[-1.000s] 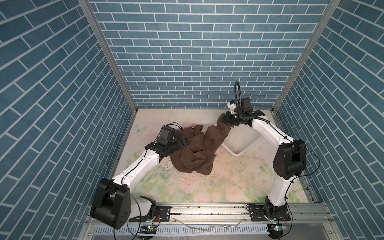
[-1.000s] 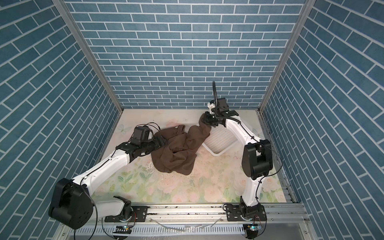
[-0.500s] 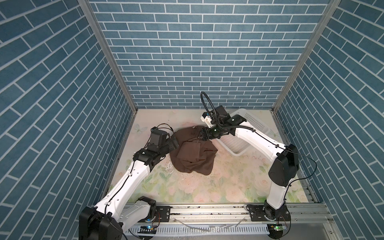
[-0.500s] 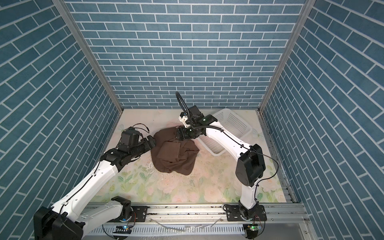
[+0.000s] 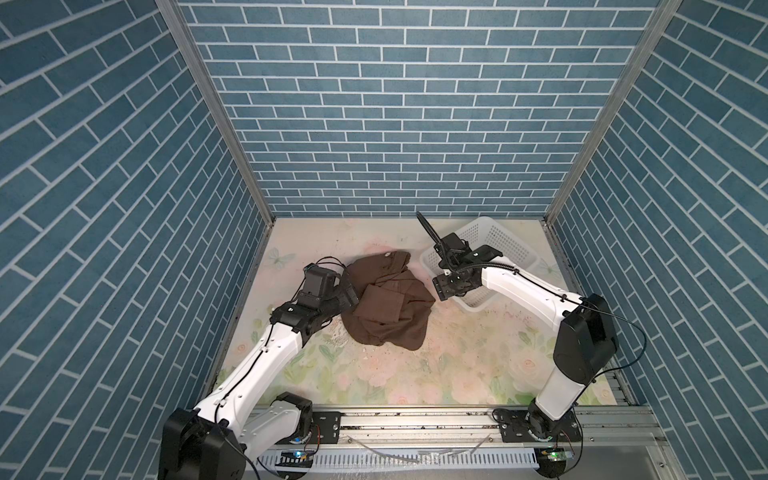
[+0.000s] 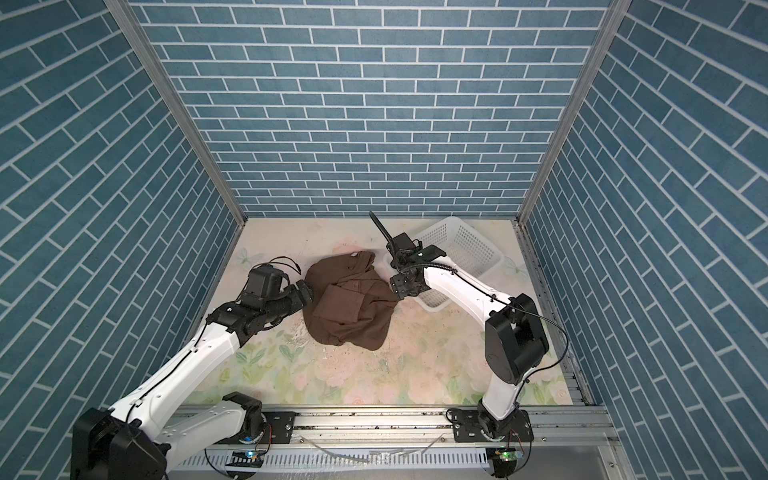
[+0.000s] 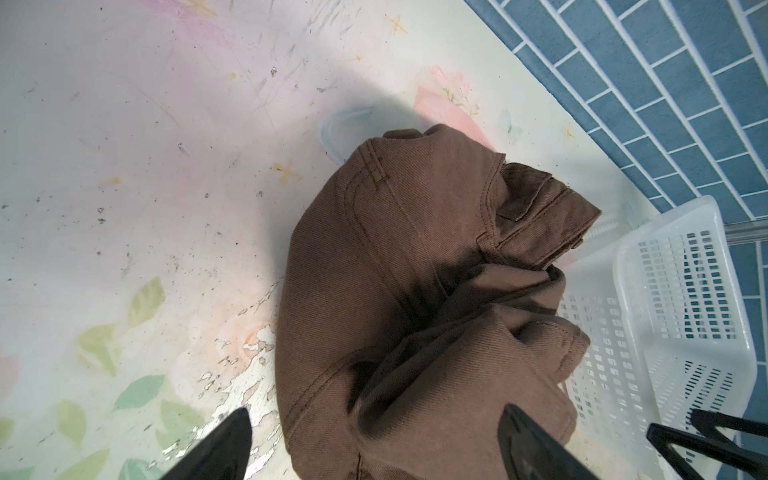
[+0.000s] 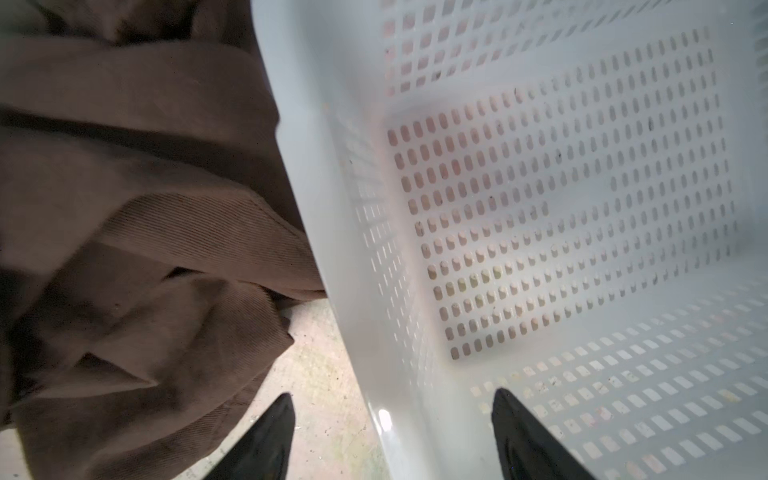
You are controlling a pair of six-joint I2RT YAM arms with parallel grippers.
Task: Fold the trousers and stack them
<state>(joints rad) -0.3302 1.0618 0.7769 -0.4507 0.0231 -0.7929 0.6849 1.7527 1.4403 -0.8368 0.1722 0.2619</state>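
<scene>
The trousers (image 5: 388, 307) (image 6: 349, 307) lie as a crumpled dark brown heap on the floral table, left of the middle, in both top views. My left gripper (image 5: 349, 295) (image 6: 305, 293) stands open at the heap's left edge. In the left wrist view its fingers straddle the cloth (image 7: 395, 291) without closing on it, left gripper (image 7: 374, 411). My right gripper (image 5: 440, 291) (image 6: 397, 286) is open and empty just right of the heap. In the right wrist view it, right gripper (image 8: 392, 395), straddles the basket's rim, with the trousers (image 8: 124, 208) beside it.
A white perforated basket (image 5: 498, 237) (image 6: 465, 245) (image 7: 665, 291) (image 8: 540, 166) stands empty at the back right, its near corner clear of the heap's right side. Blue brick walls close in the table (image 5: 457, 353) on three sides. A metal rail runs along the front.
My right gripper carried the trouser leg left from the basket onto the heap, let go, opened, and drew back to the basket's rim. The left gripper stayed open by the heap.
</scene>
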